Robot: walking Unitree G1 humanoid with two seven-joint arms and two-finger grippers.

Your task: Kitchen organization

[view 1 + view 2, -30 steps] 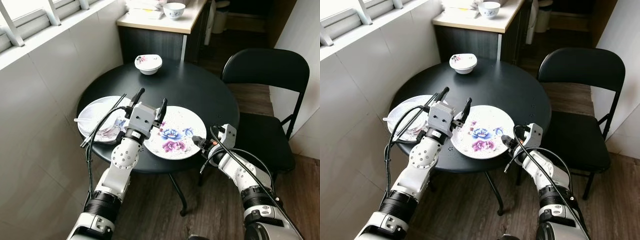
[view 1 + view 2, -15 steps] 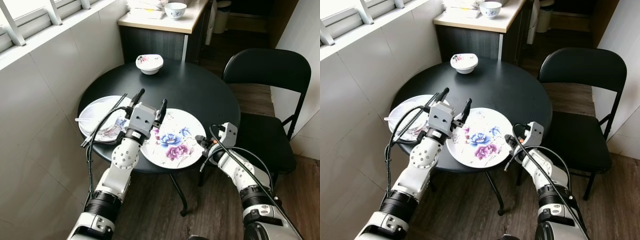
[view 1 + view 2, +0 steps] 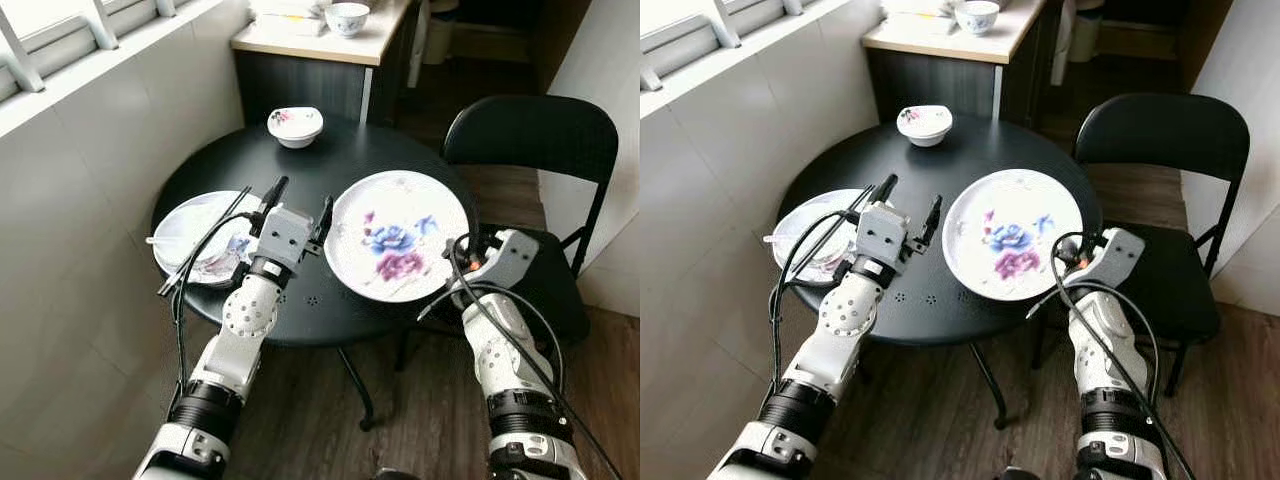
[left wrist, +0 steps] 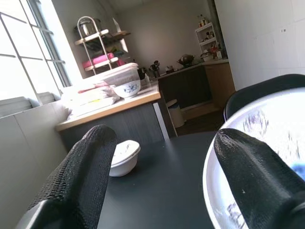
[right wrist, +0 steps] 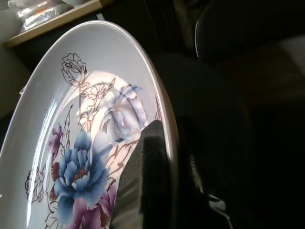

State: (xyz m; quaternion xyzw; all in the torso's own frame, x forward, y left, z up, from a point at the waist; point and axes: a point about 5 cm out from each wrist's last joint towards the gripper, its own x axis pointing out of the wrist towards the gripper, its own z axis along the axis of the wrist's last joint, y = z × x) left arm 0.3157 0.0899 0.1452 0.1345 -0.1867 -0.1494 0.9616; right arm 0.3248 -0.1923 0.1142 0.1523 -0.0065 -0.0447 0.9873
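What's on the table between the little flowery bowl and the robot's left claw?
Nothing: in the left eye view, only bare black table lies between the small bowl and the open left gripper.

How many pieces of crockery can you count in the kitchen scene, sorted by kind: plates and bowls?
Plates: 2 (large floral plate held up by the right gripper; white plate on the black round table)
Bowls: 2 (floral bowl on the table; blue-patterned bowl on the counter)
Total: 4

plate [image 3: 398, 235]: glossy glazed china, flower print
table [image 3: 390, 170]: matt black
chair [image 3: 530, 135]: dull black padding, beside the table
floor [image 3: 420, 420]: dark wood boards
left gripper [image 4: 157, 167] fingers [image 4: 78, 179]: rough black
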